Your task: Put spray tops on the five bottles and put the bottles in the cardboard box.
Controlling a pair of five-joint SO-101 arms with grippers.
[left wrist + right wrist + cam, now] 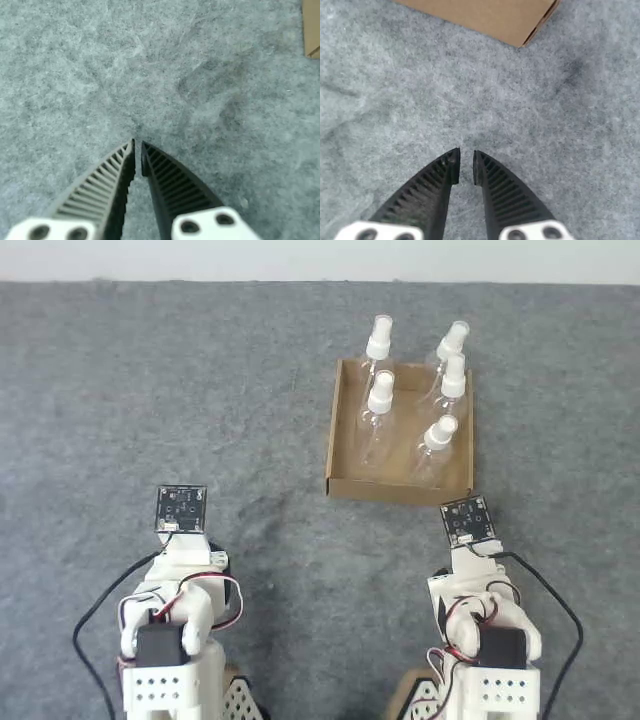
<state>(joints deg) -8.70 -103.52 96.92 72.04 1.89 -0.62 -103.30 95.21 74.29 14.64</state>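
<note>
Cardboard box [398, 488]: it sits open-topped on the grey worktop [150, 390], beyond both arms and nearer the right arm than the left.
Bottles [372, 445]: all five clear bottles appear to be inside the box. The ones at the box's far side show their heads past its far rim.
Right claw [466, 155]: it hangs over bare worktop just short of the box's near corner. The fingers are drawn almost together with only a thin gap, and they hold nothing.
Left claw [137, 145]: it is well apart from the box, off to the box's left and nearer the arm bases. The tips are all but touching, with nothing between them.
Spray tops [381, 392]: there is a white one on each of the five bottles, and no loose one lies outside the box.
Step in hand: by the look of it both halves of the task are done, capping and boxing, and the arms are drawn back from the box.
Next move: it probably calls for nothing more than checking that each top sits square. How tightly the tops are seated cannot be told from here.
</note>
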